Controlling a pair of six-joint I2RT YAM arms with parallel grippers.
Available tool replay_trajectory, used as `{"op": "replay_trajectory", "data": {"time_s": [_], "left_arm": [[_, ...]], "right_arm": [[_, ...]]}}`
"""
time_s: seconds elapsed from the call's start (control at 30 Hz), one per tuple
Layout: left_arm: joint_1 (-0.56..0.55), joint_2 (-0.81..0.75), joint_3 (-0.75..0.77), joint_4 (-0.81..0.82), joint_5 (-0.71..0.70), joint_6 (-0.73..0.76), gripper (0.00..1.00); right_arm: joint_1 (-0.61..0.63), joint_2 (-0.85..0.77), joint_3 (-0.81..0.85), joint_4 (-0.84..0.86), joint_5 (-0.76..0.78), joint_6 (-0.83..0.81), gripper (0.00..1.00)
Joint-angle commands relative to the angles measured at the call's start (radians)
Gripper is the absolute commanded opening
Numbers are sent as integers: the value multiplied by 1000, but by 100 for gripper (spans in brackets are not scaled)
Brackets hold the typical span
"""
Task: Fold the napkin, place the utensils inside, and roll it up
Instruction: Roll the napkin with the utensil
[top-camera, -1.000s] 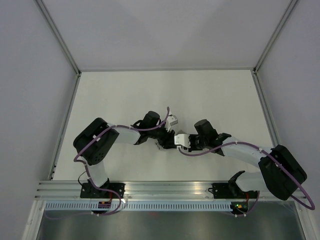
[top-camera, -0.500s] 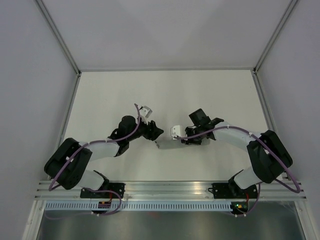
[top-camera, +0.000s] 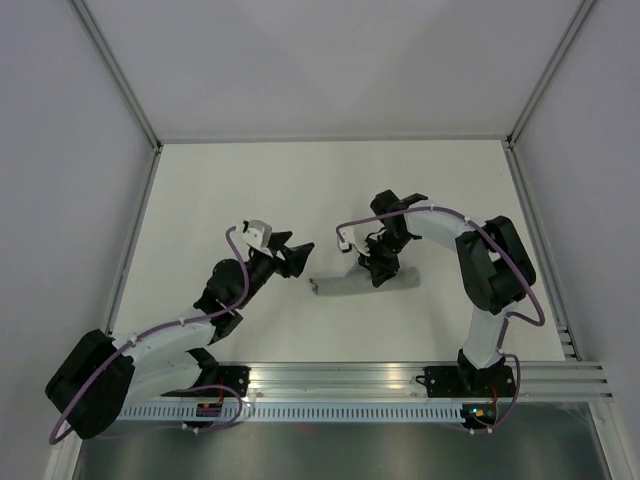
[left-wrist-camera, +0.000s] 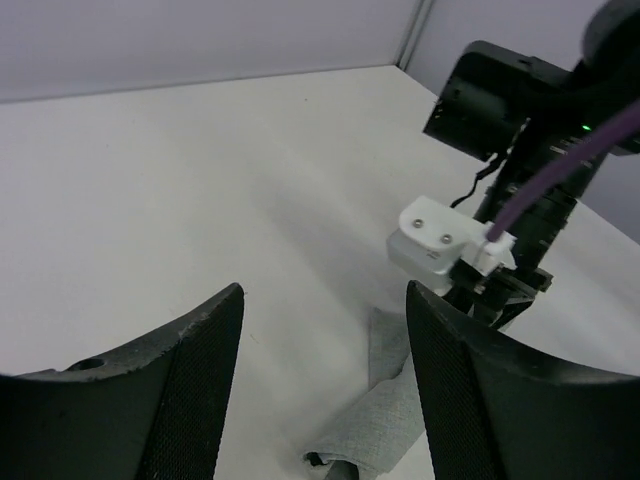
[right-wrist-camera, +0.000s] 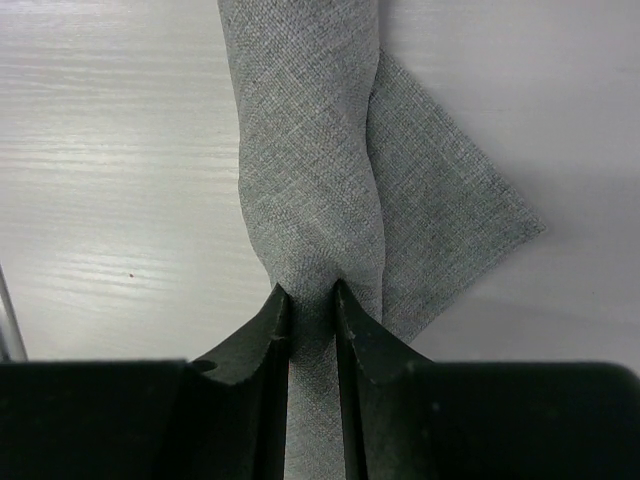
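Note:
The grey napkin (top-camera: 345, 284) lies rolled into a narrow tube near the table's middle, with a loose corner flap at its back side, near the middle. It also shows in the left wrist view (left-wrist-camera: 400, 415) and the right wrist view (right-wrist-camera: 310, 150). My right gripper (top-camera: 378, 268) points down onto the roll, its jaws pinched on the cloth (right-wrist-camera: 312, 296). My left gripper (top-camera: 300, 250) is open and empty, left of the roll's left end and off the cloth; its fingers (left-wrist-camera: 205, 380) frame the roll. Utensil ends show at the roll's left end.
The white tabletop (top-camera: 250, 190) is bounded by grey walls and metal rails at the back and sides. The right arm's white wrist camera (left-wrist-camera: 440, 235) sits just above the roll. The arm bases stand on the rail at the near edge.
My left gripper has let go and drawn back to the left, away from the roll. My right arm has swung round toward the back, and its gripper now pinches the roll from above.

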Motion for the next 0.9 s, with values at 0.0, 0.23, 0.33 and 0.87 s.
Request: {"op": "replay_trajectory", "data": {"time_s": [0.0, 0.23, 0.33, 0.87], "left_arm": [[-112, -16, -20, 75, -150, 167, 72], [-316, 85, 17, 66, -255, 438, 72], [-375, 157, 59, 33, -260, 498, 72], [-548, 707, 342, -20, -298, 759, 77]], "right_arm": [[-29, 130, 77, -106, -11, -64, 9], [-56, 251, 199, -174, -22, -46, 9], [-57, 277, 228, -178, -12, -33, 9], [-76, 343, 278, -193, 11, -1, 9]]}}
